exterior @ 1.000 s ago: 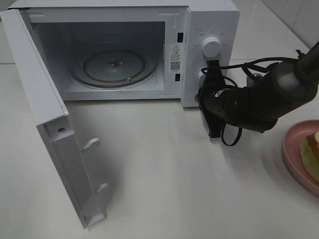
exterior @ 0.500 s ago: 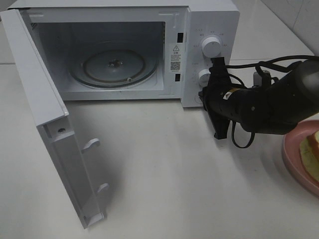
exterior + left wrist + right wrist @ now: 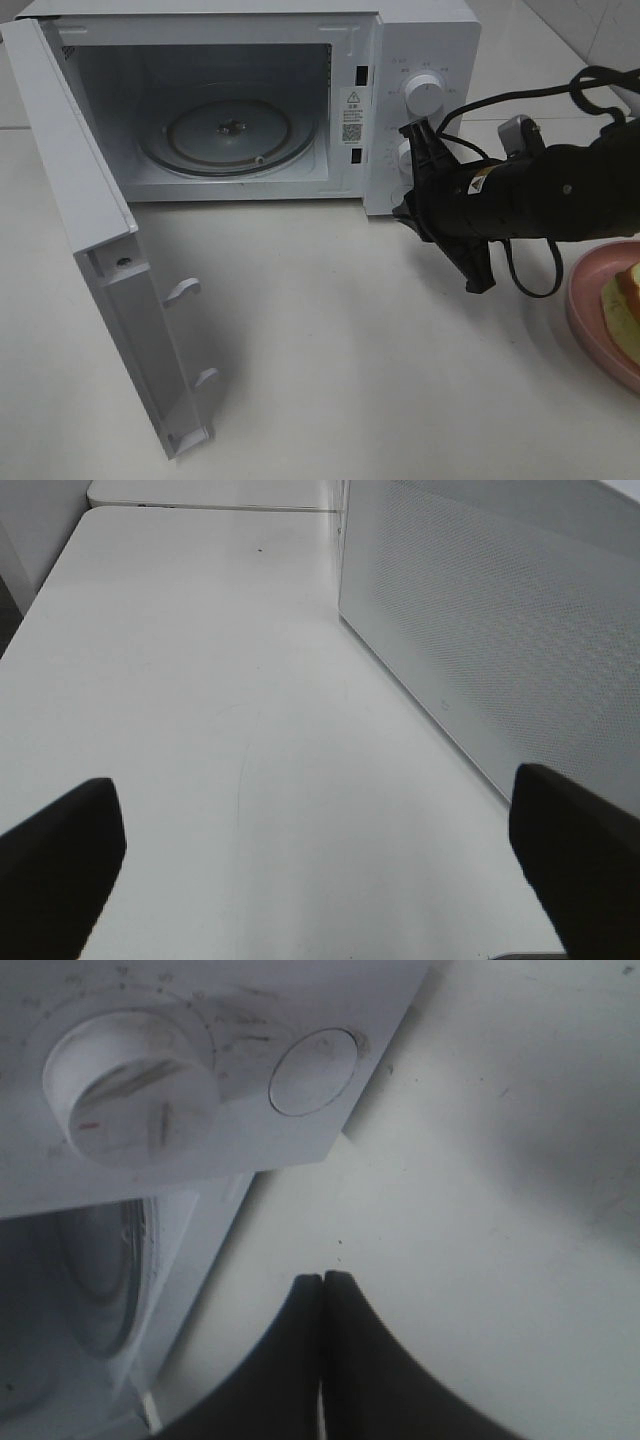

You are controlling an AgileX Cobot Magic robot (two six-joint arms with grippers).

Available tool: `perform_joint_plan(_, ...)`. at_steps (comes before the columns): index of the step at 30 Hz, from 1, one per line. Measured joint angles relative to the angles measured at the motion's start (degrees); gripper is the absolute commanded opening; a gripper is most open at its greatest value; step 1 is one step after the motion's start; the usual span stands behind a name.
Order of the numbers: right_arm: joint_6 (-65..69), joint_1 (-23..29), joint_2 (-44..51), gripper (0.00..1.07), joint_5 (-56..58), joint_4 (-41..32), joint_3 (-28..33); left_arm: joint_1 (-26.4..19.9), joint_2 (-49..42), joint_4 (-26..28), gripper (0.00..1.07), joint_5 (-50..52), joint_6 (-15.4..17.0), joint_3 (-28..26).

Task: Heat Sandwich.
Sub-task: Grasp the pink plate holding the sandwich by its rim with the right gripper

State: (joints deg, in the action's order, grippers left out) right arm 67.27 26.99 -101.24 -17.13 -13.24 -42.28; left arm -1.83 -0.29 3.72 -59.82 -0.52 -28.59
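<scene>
The right gripper's fingers are pressed flat against each other with nothing between them. Their joined tip hovers over bare desk just in front of the microwave's control panel. In the right wrist view a round push button sits just beyond the tip, with the lower dial beside it. From the high view the right gripper covers the bottom of that panel and part of the lower dial. The upper dial stands clear above it. A black cable loops down from the wrist onto the desk.

The left gripper is spread wide, one dark finger at each side of its view, gripping nothing. It hangs over bare desk beside a white perforated panel of the microwave — door or side wall, I cannot tell. That arm does not show in the high view.

The sandwich lies on a pink plate at the right edge of the desk, cut off by the frame and apart from both grippers. The right arm's black forearm stretches between the plate and the microwave, which stands along the far edge. Its door hangs open toward the near left corner, and the glass turntable shows inside — the way in runs across open desk, past the gripper.
</scene>
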Motion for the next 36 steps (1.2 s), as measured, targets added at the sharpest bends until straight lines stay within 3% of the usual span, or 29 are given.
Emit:
perform_joint_plan(7,-15.5,-0.1,4.2,0.01,9.6,1.5,0.0,0.0,0.0,0.0,0.99,0.0,0.0,0.0)
perform_joint_plan(11,-32.7,-0.1,8.0,0.03,21.0,3.6,0.0,0.0,0.0,0.0,0.99,0.0,0.0,0.0)
perform_joint_plan(15,-41.8,-0.1,10.5,0.04,27.8,6.7,0.0,0.0,0.0,0.0,0.99,0.0,0.0,0.0)
perform_joint_plan(28,-59.4,-0.1,17.6,0.09,43.8,11.1,0.0,0.0,0.0,0.0,0.99,0.0,0.0,0.0)
perform_joint_plan(36,-62.5,-1.5,22.1,0.25,51.4,12.9,0.0,0.0,0.0,0.0,0.99,0.0,0.0,0.0)
